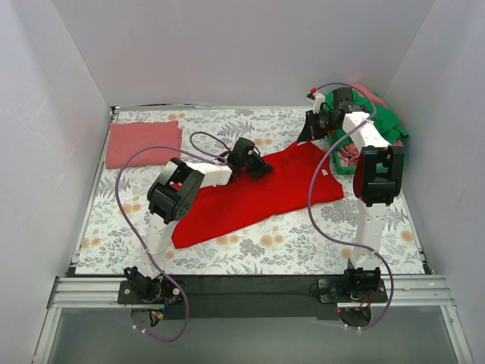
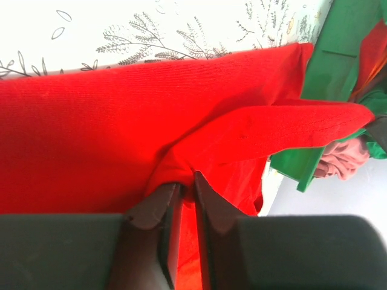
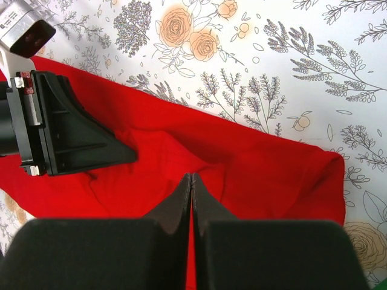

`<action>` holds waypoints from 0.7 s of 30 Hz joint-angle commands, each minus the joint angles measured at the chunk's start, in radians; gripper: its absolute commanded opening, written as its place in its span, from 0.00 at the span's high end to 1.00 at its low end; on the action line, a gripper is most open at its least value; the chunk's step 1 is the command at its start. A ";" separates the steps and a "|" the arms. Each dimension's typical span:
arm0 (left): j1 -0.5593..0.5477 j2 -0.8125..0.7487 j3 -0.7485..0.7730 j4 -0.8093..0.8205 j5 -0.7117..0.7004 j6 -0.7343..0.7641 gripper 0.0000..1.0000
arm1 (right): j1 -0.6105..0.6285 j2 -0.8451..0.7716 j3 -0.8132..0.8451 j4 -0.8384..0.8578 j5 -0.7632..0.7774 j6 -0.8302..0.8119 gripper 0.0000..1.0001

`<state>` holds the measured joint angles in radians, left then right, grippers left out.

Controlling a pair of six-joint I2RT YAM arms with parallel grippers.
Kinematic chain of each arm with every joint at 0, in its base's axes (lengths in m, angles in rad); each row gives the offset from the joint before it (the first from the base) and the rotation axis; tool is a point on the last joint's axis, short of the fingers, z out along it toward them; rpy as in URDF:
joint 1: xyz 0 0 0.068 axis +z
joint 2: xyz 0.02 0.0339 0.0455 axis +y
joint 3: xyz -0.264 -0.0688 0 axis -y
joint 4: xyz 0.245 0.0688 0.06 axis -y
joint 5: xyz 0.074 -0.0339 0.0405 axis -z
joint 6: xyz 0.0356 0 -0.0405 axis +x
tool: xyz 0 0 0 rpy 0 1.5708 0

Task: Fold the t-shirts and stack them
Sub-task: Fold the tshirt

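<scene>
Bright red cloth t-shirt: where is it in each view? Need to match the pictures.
Top external: bright red cloth t-shirt spread across the picture's centre.
Left wrist: shirt fills left and middle.
Right wrist: shirt crosses the middle, left to right.
Shared landmark: floral grey tablecloth, in all three.

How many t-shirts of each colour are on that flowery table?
Red t-shirt: 1
Green t-shirt: 1
Folded salmon-pink t-shirt: 1
Pink t-shirt beside the green one: 1 seen
Total: 4 told apart; more may lie hidden under the green one.
</scene>
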<state>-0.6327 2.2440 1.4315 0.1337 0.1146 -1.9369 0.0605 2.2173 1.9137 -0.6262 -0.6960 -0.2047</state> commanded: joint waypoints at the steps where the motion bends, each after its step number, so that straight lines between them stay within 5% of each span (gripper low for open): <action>1: -0.005 -0.024 0.018 -0.026 -0.038 0.033 0.89 | -0.005 0.004 -0.008 0.022 -0.025 0.011 0.99; 8: -0.001 -0.113 -0.032 0.001 -0.044 0.062 1.00 | -0.014 0.008 0.004 0.023 -0.011 0.005 0.99; 21: 0.048 -0.185 -0.118 0.056 0.040 0.043 1.00 | -0.014 0.065 0.041 0.026 -0.040 0.016 0.99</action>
<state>-0.6014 2.1181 1.3365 0.1673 0.1246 -1.8927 0.0479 2.2639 1.9148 -0.6243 -0.7086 -0.2016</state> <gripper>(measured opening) 0.030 0.020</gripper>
